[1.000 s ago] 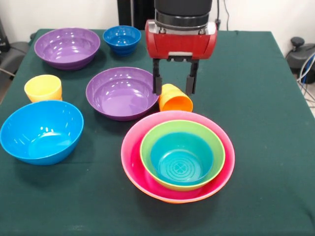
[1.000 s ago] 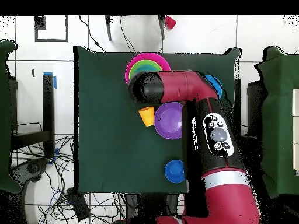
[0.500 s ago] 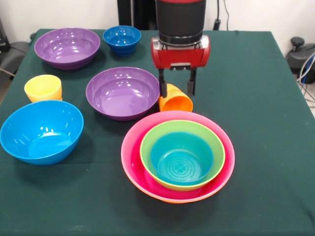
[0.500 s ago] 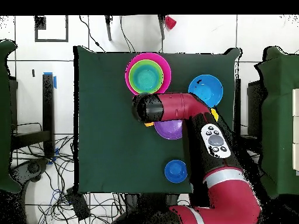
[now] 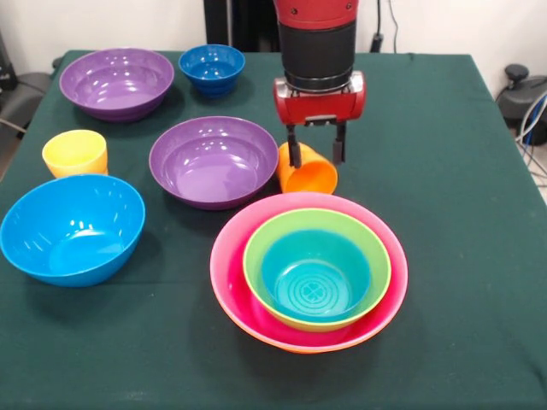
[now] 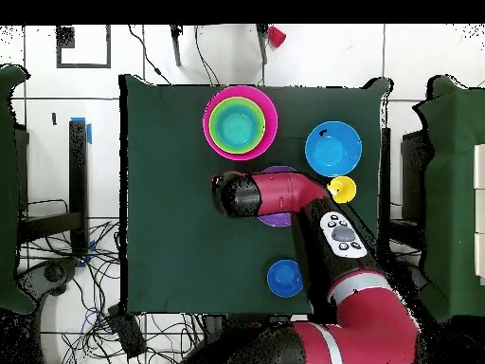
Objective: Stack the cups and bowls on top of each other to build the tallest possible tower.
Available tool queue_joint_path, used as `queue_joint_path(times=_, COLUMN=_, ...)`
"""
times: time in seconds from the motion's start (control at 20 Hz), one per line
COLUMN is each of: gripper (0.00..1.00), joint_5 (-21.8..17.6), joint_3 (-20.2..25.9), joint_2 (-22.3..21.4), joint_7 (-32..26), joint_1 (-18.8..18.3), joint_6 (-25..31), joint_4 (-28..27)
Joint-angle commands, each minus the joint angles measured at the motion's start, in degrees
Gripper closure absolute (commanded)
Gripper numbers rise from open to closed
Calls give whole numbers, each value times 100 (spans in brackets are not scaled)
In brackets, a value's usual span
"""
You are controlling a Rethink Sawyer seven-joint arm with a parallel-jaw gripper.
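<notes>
An orange cup (image 5: 309,173) lies on its side between the nearer purple bowl (image 5: 214,161) and the tower. My gripper (image 5: 316,159) is open and down over the cup, one finger (image 5: 293,155) at its left part and the other just off its right side. The tower is a pink bowl (image 5: 241,295) holding a green bowl (image 5: 256,256) and a teal bowl (image 5: 314,278), with an orange rim showing beneath. A yellow cup (image 5: 75,152) stands upright at the left. In the overhead view the arm's wrist (image 6: 230,194) hides the gripper and the orange cup.
A second purple bowl (image 5: 116,81) and a small dark-blue bowl (image 5: 212,67) sit at the far left. A light-blue bowl (image 5: 70,226) stands near the left edge. From overhead I see the tower (image 6: 240,121), the light-blue bowl (image 6: 333,148) and the yellow cup (image 6: 342,188).
The gripper has come down from above the tower's edge until its fingers straddle the orange cup, the opening unchanged. The cup and bowls stay about where they were.
</notes>
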Motion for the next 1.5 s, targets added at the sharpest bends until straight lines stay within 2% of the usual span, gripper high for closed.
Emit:
queue_joint_path(times=0.05, gripper=0, joint_5=-410, joint_3=91, joint_2=95, joint_7=86, joint_1=71, joint_6=-249, joint_4=700)
queue_joint_path(times=0.5, gripper=0, joint_5=-325, joint_3=216, joint_2=39, joint_7=-96, joint_1=-43, joint_6=-36, joint_4=689)
queue_joint_path(times=1.05, gripper=0, joint_5=-345, joint_3=192, joint_2=12, joint_7=3, joint_1=49, joint_6=-176, joint_4=688)
queue_joint_path(times=1.3, gripper=0, joint_5=-420, joint_3=102, joint_2=-66, joint_7=38, joint_1=146, joint_6=-217, joint_4=676)
queue_joint_path(times=1.5, gripper=0, joint_5=-582, joint_3=-184, joint_2=-138, joint_7=30, joint_1=319, joint_6=-96, joint_4=530)
